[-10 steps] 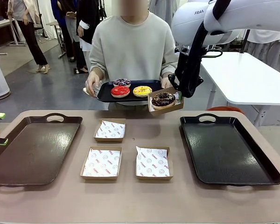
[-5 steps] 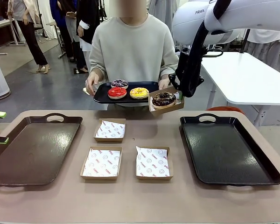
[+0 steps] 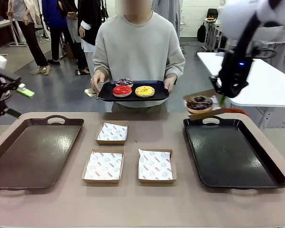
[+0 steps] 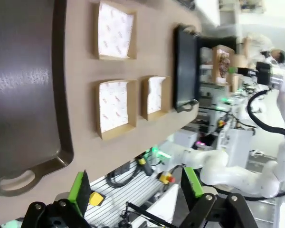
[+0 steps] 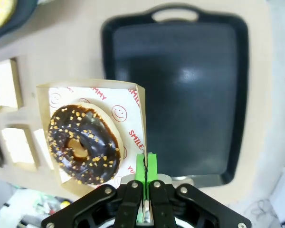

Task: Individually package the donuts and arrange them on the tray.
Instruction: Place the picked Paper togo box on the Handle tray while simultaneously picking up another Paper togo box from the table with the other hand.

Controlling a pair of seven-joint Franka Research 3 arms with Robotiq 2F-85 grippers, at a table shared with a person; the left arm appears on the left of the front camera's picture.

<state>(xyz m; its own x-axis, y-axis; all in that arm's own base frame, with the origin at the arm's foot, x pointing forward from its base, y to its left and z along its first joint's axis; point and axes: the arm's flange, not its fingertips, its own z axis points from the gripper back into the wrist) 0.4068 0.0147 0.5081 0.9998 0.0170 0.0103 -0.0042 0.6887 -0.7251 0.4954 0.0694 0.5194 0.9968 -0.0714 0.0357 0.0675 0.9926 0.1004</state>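
Three donuts, a red one [image 3: 122, 90], a yellow one [image 3: 144, 90] and a purple one [image 3: 124, 82], sit on a small tray [image 3: 104, 97] that a person holds beyond the bench [image 3: 133, 204]. The fourth, the sprinkled chocolate donut [image 5: 83, 145], lies in a paper-lined box [image 5: 133, 102] up in the air near the far left corner of the black tray [image 3: 232, 156]. The right gripper [image 5: 146, 164] has its jaws pressed together on that box's wall, while the left gripper [image 4: 135, 186] hovers by the bench's left side, jaws spread wide around nothing.
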